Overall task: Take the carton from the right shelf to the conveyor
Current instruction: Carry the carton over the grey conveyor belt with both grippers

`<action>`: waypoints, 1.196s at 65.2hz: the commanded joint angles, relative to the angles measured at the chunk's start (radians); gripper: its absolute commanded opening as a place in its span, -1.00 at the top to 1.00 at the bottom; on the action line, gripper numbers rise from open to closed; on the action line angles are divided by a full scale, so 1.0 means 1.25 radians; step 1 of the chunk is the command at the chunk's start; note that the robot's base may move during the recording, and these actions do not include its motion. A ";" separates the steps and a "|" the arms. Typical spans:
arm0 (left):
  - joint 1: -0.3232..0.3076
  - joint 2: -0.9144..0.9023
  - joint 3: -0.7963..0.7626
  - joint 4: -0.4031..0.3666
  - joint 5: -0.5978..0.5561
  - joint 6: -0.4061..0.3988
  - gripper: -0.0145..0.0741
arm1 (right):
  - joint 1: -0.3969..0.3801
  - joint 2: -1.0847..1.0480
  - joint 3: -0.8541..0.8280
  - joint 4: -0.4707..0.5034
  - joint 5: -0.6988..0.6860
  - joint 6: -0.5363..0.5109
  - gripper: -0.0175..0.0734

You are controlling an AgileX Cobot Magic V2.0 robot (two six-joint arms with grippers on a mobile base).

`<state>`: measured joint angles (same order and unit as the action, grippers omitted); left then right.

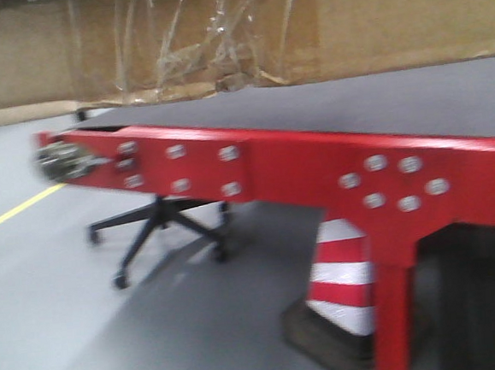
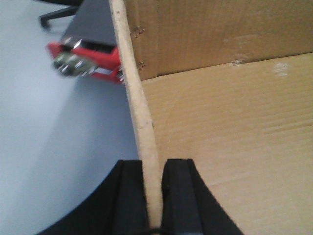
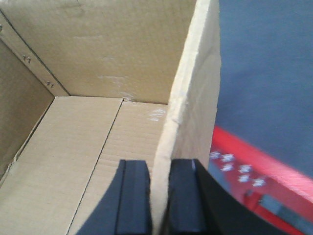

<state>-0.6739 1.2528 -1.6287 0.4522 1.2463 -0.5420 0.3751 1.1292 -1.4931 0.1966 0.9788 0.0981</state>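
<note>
The brown carton [image 1: 218,33] fills the top of the front view, held above the conveyor belt [image 1: 378,102], with crinkled clear tape on its lower seam. My left gripper [image 2: 154,196] is shut on the carton's left wall edge [image 2: 134,88]; the open inside of the carton [image 2: 234,137] lies to its right. My right gripper [image 3: 160,196] is shut on the carton's right wall edge [image 3: 195,98], with the carton's inside [image 3: 73,147] to its left. The conveyor's red front edge [image 1: 315,167] runs across below the carton. The right shelf is out of view.
A black office-chair base [image 1: 161,226] stands on the grey floor under the conveyor's left end. A red-and-white striped traffic cone [image 1: 340,272] stands beside the red conveyor leg [image 1: 394,319]. A yellow line [image 1: 18,210] crosses the floor at left. The belt's end roller [image 1: 61,161] sticks out left.
</note>
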 commanded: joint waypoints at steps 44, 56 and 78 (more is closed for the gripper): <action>-0.007 -0.009 -0.001 -0.008 -0.020 0.006 0.70 | -0.002 -0.009 -0.005 0.012 -0.059 -0.011 0.77; -0.007 -0.009 -0.001 -0.008 -0.020 0.006 0.70 | -0.002 -0.009 -0.005 0.012 -0.059 -0.011 0.77; -0.007 -0.007 -0.001 -0.008 -0.020 0.006 0.70 | -0.002 -0.009 -0.005 0.012 -0.059 -0.011 0.77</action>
<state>-0.6739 1.2528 -1.6287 0.4522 1.2444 -0.5420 0.3751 1.1292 -1.4931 0.1966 0.9788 0.0981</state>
